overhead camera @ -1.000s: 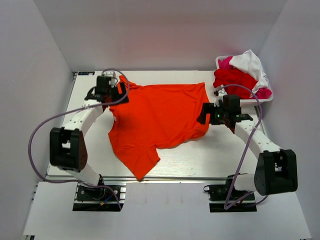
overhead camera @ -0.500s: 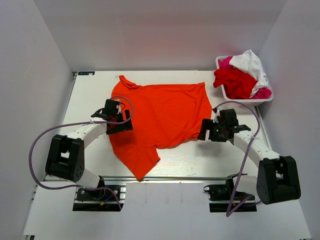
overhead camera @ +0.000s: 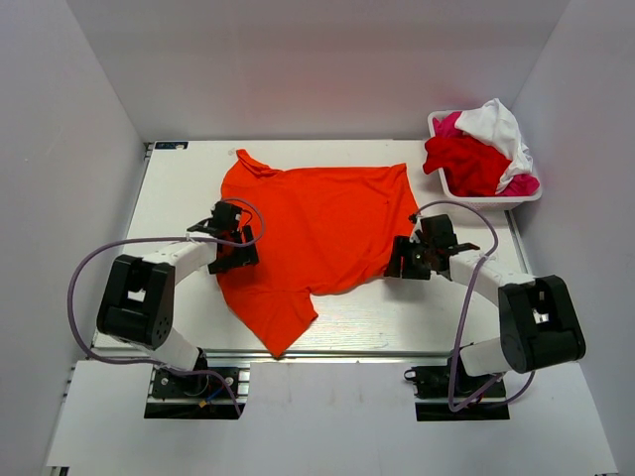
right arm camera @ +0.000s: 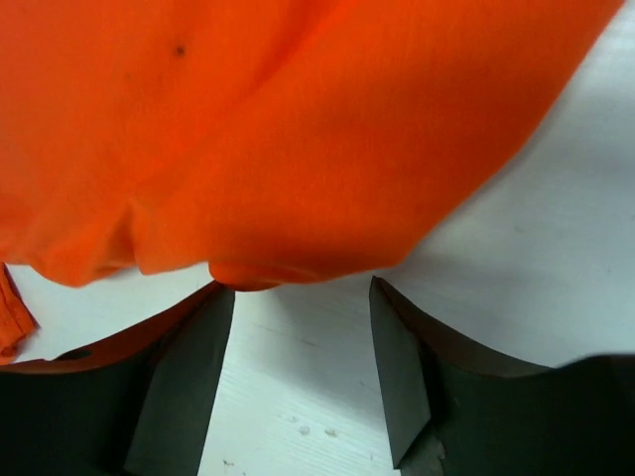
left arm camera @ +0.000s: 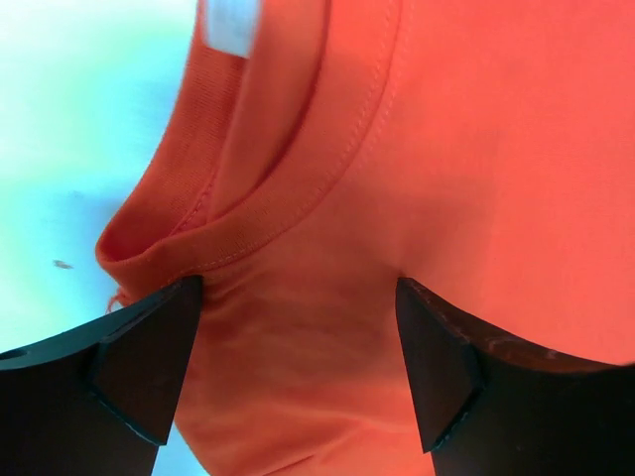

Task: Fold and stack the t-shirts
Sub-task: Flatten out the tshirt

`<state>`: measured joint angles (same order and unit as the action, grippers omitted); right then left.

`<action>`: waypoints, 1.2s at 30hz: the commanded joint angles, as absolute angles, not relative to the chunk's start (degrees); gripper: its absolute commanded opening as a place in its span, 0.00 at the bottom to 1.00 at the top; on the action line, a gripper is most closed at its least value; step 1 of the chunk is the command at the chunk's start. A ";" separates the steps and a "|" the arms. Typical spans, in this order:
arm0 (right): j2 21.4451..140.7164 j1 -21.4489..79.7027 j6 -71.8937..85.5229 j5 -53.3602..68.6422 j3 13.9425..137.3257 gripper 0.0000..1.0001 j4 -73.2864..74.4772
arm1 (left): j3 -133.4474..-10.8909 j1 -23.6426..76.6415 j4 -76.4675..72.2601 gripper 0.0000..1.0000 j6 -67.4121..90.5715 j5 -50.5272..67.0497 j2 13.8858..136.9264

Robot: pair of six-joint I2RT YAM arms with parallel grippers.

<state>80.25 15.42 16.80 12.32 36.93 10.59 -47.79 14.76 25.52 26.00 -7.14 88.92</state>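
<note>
Where the orange t-shirt (overhead camera: 317, 228) lies: spread across the middle of the tabletop (overhead camera: 179, 188), collar toward the left edge, hem toward the right edge, one sleeve trailing toward the near edge.
Left gripper (overhead camera: 238, 248): at the shirt's collar side, low over the cloth.
Left gripper, wrist view (left arm camera: 298, 337): fingers (left arm camera: 149, 357) spread wide, orange cloth filling the gap; ribbed neckband (left arm camera: 298, 169) just beyond the tips, white label (left arm camera: 230, 25) farther out. Contact with the cloth: cannot tell.
Right gripper (overhead camera: 402, 260): at the hem side, near the shirt's near-right corner.
Right gripper, wrist view (right arm camera: 298, 337): fingers (right arm camera: 189, 377) apart, bare tabletop between them; hem edge just ahead of the tips, not pinched.
Basket (overhead camera: 496, 201): far right corner of the tabletop, well apart from both grippers.
Basket contents: red t-shirt (overhead camera: 466, 159), white t-shirt (overhead camera: 496, 124) and magenta-pink t-shirt (overhead camera: 524, 184), heaped unfolded.
</note>
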 commanded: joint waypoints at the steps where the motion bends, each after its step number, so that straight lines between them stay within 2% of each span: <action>1: 80.86 15.73 18.81 12.30 39.55 0.60 6.24 | -47.99 14.94 27.77 0.88 27.68 -11.07 90.61; 2: 81.03 15.91 19.24 12.30 39.81 0.47 5.28 | -47.99 14.94 28.56 0.88 27.69 -11.07 92.01; 3: 81.04 16.00 19.42 12.30 39.81 0.41 5.19 | -47.99 14.94 28.56 0.86 27.69 -11.07 92.72; 5: 80.95 15.91 19.95 11.96 39.81 0.20 4.66 | -48.60 14.94 30.40 0.86 28.21 -12.21 94.30; 8: 81.12 15.82 20.13 10.73 39.99 0.00 5.62 | -50.00 14.94 32.60 0.86 29.35 -13.62 97.11; 14: 78.40 15.73 20.30 2.48 39.99 0.00 10.80 | -50.63 14.94 33.13 0.86 29.96 -13.10 99.58; 20: 76.91 15.65 21.71 -11.50 41.40 0.00 19.50 | -51.15 14.94 33.84 0.87 31.03 -14.15 102.57; 24: 75.59 15.73 20.66 -9.86 40.52 0.00 19.25 | -51.68 14.94 34.36 0.87 31.03 -14.15 103.18; 28: 72.70 15.82 19.51 -9.41 44.89 0.00 23.37 | -52.21 14.94 34.37 0.87 31.03 -14.77 103.71; 36: 65.83 15.91 20.30 -7.47 53.52 0.00 44.63 | -52.73 14.94 34.37 0.87 31.03 -14.24 104.24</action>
<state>67.81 15.90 20.21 -6.07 50.85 33.52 -56.58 15.18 32.29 30.94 -12.69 98.10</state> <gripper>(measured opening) 0.005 0.870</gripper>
